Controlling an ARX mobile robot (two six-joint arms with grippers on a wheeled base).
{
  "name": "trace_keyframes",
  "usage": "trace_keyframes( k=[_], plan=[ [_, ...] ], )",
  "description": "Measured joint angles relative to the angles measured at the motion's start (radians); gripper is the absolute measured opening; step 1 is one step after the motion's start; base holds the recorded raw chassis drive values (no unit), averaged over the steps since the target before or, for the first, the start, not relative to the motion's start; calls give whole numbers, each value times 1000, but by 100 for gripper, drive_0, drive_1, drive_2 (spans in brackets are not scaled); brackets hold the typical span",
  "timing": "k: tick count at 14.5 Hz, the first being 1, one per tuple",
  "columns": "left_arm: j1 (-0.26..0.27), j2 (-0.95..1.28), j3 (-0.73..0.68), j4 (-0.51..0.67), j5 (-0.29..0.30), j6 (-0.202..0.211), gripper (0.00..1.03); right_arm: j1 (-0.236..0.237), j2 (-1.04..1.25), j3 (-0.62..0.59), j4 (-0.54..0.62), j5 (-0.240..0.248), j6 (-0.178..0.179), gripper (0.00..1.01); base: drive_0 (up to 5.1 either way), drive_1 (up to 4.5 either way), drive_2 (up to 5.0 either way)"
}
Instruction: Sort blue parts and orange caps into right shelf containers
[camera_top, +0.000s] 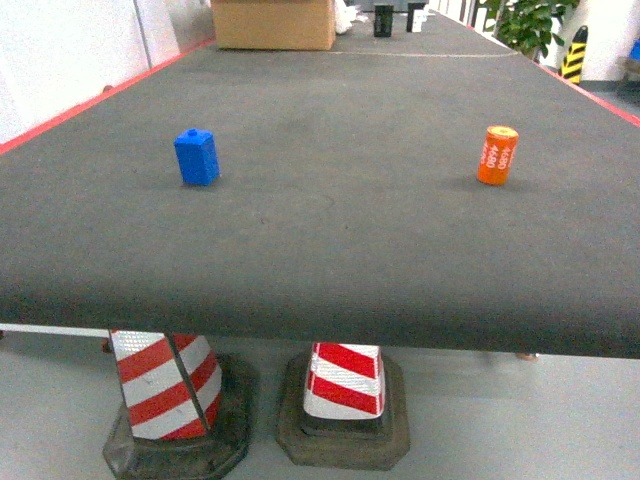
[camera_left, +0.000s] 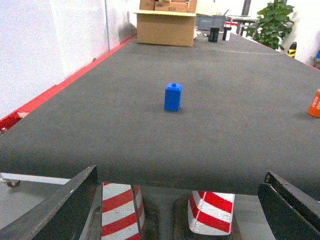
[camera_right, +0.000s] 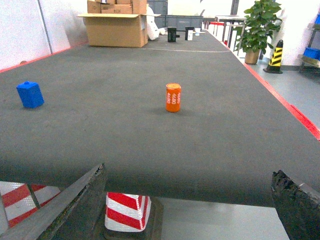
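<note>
- On my left I count one blue part (camera_top: 197, 157), a small block with a stud on top, standing upright on the dark table (camera_top: 330, 270), well back from the near edge.
- My left gripper (camera_left: 182, 210) hangs below and short of the table edge with its jaws spread wide and nothing between them; the blue part sits straight ahead of it in the left wrist view.
- The risk I see on this side: coming in too low would drive the fingers into the table edge, and a late squeeze could tip the little block over.
- Under the table I count two red-and-white striped cones (camera_top: 165, 385), side by side; the base could bump them if I roll forward carelessly.
- To the right I count one orange cap (camera_top: 497, 154), upright, well apart from the blue part.
- My right gripper (camera_right: 187, 210) is likewise spread wide and empty, below the table edge, the cap ahead of it.
- The cap is round, so an off-centre pinch could knock it down and set it rolling toward the red-edged right side.
- I see shelf containers only far off in the background, so I would be placing blind until I turn.
</note>
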Motion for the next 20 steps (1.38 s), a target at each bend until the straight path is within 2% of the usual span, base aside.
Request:
trace_keyframes(
  k=[5, 20],
  plan=[
    [0, 0, 0, -1, 0, 0, 98, 0, 0, 0, 0, 0, 0, 98, 0, 0, 0],
    [0, 0, 0, 2, 0, 0, 98, 0, 0, 0, 3, 0, 0, 98, -1, 418, -420]
  ],
)
